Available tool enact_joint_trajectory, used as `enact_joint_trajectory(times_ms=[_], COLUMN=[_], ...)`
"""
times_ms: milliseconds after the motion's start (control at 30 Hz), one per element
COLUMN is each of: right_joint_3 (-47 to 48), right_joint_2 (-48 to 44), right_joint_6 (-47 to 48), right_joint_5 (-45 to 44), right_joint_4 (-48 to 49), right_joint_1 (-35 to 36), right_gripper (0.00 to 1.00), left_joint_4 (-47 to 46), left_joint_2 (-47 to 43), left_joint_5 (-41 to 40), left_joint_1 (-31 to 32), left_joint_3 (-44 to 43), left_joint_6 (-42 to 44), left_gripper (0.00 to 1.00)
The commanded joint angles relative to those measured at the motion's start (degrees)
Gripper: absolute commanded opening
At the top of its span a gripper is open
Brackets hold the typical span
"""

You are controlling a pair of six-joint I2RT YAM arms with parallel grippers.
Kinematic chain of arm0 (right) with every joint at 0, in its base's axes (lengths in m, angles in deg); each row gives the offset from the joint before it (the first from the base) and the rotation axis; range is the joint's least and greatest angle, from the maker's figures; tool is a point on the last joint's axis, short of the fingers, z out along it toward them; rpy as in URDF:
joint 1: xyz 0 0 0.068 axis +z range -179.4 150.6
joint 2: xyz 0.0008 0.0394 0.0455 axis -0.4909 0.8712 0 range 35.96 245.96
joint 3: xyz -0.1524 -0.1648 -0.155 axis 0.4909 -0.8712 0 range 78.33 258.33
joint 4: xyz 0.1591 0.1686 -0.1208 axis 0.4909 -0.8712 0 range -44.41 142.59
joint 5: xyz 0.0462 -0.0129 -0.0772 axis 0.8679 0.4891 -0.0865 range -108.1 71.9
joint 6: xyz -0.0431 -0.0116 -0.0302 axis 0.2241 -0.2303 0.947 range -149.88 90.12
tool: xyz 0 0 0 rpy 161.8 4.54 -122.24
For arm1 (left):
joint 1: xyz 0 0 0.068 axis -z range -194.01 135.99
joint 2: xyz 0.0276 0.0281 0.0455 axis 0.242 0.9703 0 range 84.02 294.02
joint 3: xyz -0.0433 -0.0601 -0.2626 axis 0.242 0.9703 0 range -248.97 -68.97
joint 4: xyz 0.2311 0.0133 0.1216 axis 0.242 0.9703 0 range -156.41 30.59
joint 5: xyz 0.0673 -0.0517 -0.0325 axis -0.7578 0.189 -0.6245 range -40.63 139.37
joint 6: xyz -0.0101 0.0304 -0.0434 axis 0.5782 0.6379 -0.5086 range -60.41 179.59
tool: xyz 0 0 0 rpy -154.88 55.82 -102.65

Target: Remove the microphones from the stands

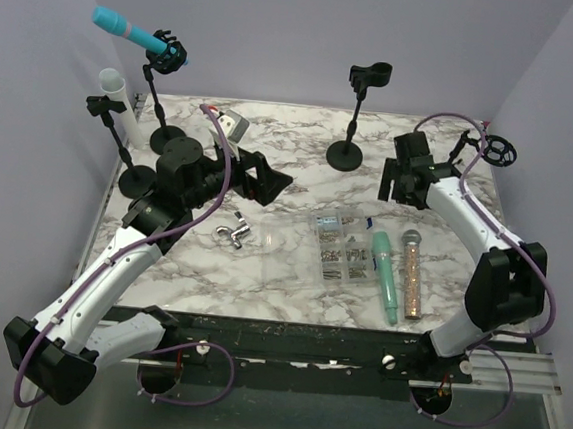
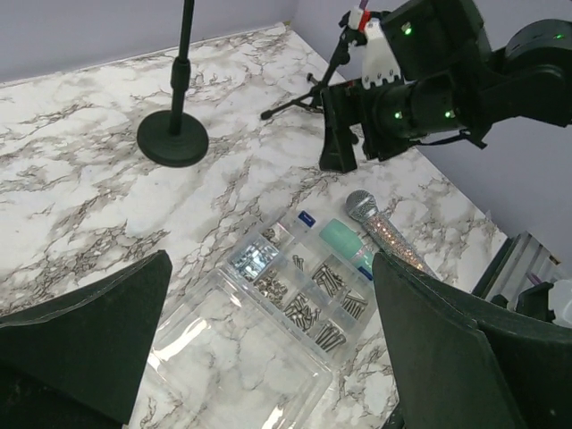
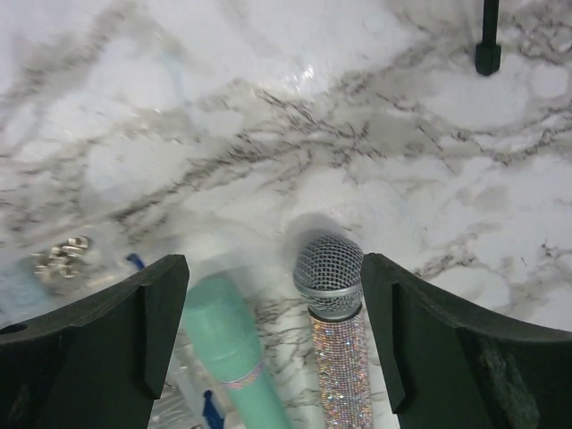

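A cyan microphone [image 1: 127, 30] sits tilted in the clip of a black stand [image 1: 167, 56] at the back left. A white microphone [image 1: 117, 89] sits in a second stand [image 1: 137, 176] beside it. My left gripper [image 1: 269, 183] is open and empty, hovering over the table's middle, right of both stands. In the left wrist view it [image 2: 268, 357] hangs above a clear screw box [image 2: 295, 295]. My right gripper [image 1: 402, 179] is open and empty. In the right wrist view it [image 3: 275, 331] hovers over a mint microphone [image 3: 228, 344] and a glitter microphone [image 3: 332, 304] lying on the table.
An empty black stand [image 1: 345, 156] stands at the back centre, its base also in the left wrist view [image 2: 172, 138]. A small tripod stand [image 1: 498, 151] is at the back right. The clear screw box [image 1: 339, 247] and a metal piece [image 1: 233, 232] lie mid-table. Purple walls enclose the table.
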Motion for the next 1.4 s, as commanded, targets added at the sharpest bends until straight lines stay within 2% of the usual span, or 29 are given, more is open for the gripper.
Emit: enact_joint_trajectory(times_ms=[0, 100, 200, 300, 433, 533, 700, 967, 1200, 1367], right_joint_3=[7.1, 9.5, 10.6, 11.3, 12.9, 14.2, 20.2, 25.7, 32.0, 31.3], right_joint_2=[-2.8, -4.0, -4.0, -2.5, 1.0, 3.6, 8.7, 14.5, 20.0, 21.6], right_joint_6=[-3.4, -11.9, -23.1, -33.6, -43.7, -47.1, -47.7, -47.2, -46.3, -45.8], right_joint_5=[10.3, 18.7, 24.7, 26.3, 25.8, 25.3, 22.3, 16.3, 15.4, 14.2], right_joint_4=[4.3, 13.8, 25.1, 35.2, 43.9, 48.8, 47.9, 44.8, 41.1, 38.4], right_joint_1=[0.4, 0.4, 0.4, 0.4, 0.4, 0.4, 0.3, 0.3, -0.2, -0.2], right_gripper=[0.87, 1.00, 1.00, 1.00, 1.00, 1.00, 1.00, 1.00, 0.96, 0.79], left_joint_4=[0.2, 1.4, 3.8, 4.6, 1.1, 1.6, 0.2, 0.4, 0.3, 0.4], left_joint_2=[-0.8, -0.1, 0.5, 0.3, -2.1, -3.9, -6.5, -4.9, -5.4, -5.3], left_joint_5=[-2.0, -1.0, -1.3, -3.3, -5.8, -6.6, -8.9, -8.1, -8.6, -8.1], left_joint_1=[-0.1, 0.0, 0.1, 0.0, 0.1, 0.5, 1.7, 1.9, 1.9, 1.8], left_joint_3=[-1.5, -4.6, -7.1, -6.4, -0.3, 1.0, 3.2, 2.6, 2.8, 2.7], left_joint_6=[-0.5, -1.3, 0.3, 3.2, 6.4, 8.1, 10.7, 10.1, 10.3, 10.0], left_gripper=[0.98, 0.98, 0.99, 0.98, 0.98, 0.98, 0.99, 0.99, 0.99, 0.98])
